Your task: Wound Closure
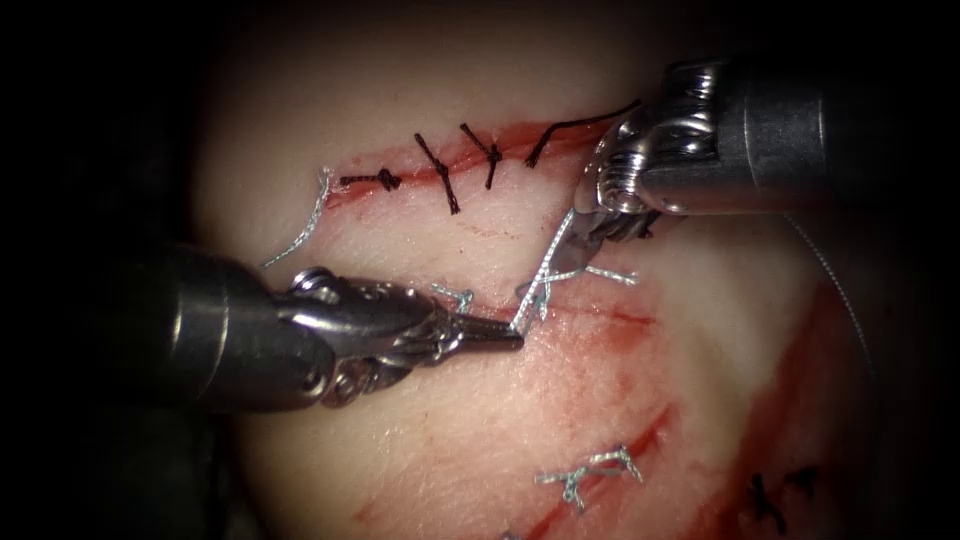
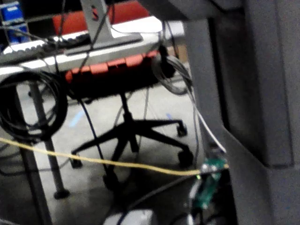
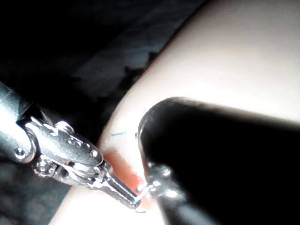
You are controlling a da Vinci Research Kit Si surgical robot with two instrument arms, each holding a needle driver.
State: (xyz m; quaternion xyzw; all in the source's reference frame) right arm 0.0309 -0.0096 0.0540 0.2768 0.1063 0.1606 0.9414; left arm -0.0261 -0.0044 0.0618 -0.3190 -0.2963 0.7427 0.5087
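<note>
The tissue (image 1: 480, 440) is lying across the endoscope view as a pale, rounded slab streaked with red fluid (image 1: 610, 345). Several cuts are crossing it: a far one (image 1: 440, 165) is carrying four dark stitches (image 1: 440, 172), a middle one (image 1: 590, 315) is running rightward from the centre, and a near one (image 1: 600, 470) is showing a pale knot (image 1: 585, 475).

The right arm's tool (image 1: 590, 232) is reaching in from the right, its wrist sitting over the right end of the far cut and its tip pointing down and to the left. The left arm's tool (image 1: 505, 340) is coming in from the left, its tip resting at the near side of the middle cut. In the right wrist view the left arm's tool (image 3: 129, 199) is showing beside the dark bulk of the right arm's own wrist.

A pale thread (image 1: 545, 270) is stretching taut between the two tips. The left tool's jaws are pressed together on its near end; the right tool's jaws are clamped on its far end. Short cut ends (image 1: 600, 272) are sticking out beside this strand, just far of the middle cut.

A pale curved strand (image 1: 305, 225) is lying on the tissue at the left end of the far cut, touched by neither tool. I cannot tell whether this is the needle.
</note>
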